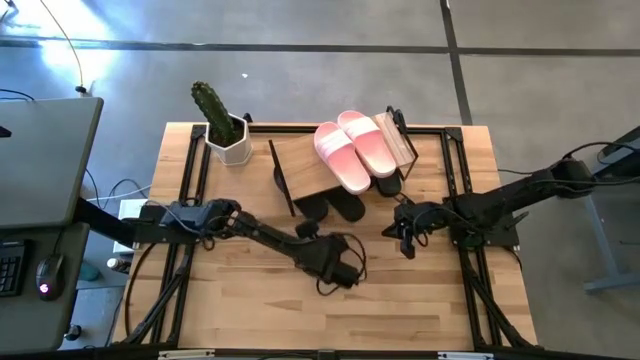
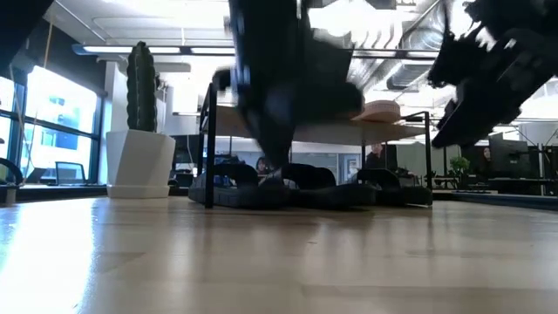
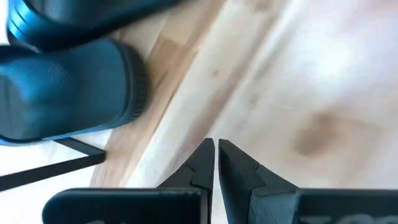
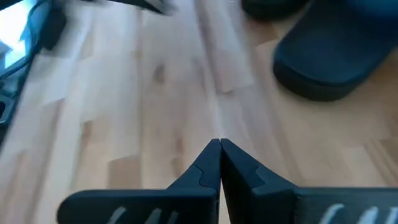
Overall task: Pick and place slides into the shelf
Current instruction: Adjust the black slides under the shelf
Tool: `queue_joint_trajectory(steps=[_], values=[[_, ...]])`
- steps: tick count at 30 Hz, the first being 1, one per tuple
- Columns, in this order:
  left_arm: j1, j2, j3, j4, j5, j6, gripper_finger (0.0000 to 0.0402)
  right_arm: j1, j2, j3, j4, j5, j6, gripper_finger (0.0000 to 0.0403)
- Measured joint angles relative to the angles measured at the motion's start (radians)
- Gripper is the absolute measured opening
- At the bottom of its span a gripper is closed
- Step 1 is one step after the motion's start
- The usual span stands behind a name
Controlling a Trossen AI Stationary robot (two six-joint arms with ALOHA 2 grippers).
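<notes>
Hovering over table (image 1: 420, 310), both arms empty: left gripper (image 1: 345, 272) fingers clenched; right gripper (image 1: 405, 240) fingers clenched. Pink slides (image 1: 355, 148) atop shelf (image 1: 305, 165), black slides (image 1: 335, 207) underneath.

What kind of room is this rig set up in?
Probably an open-plan office or lab. The wooden table stands on a bare concrete floor, a desk with a mouse sits beside it, and the low view shows exposed ceiling ducts and big windows.

— What can't you make out?
— My left arm (image 2: 279, 78) smears dark across the low view, hiding part of the shelf (image 2: 349, 131).
— And the black slides (image 1: 335, 207)?
— Tucked under the plank; perhaps two pairs, I can't count.
</notes>
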Motion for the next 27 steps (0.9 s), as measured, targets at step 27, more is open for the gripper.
queue_joint_trajectory(steps=[27], values=[[-0.326,-0.020,0.328,-0.282,-0.184,-0.283,0.0012,-0.080,0.501,-0.075,0.567,0.279,0.087,0.0000]])
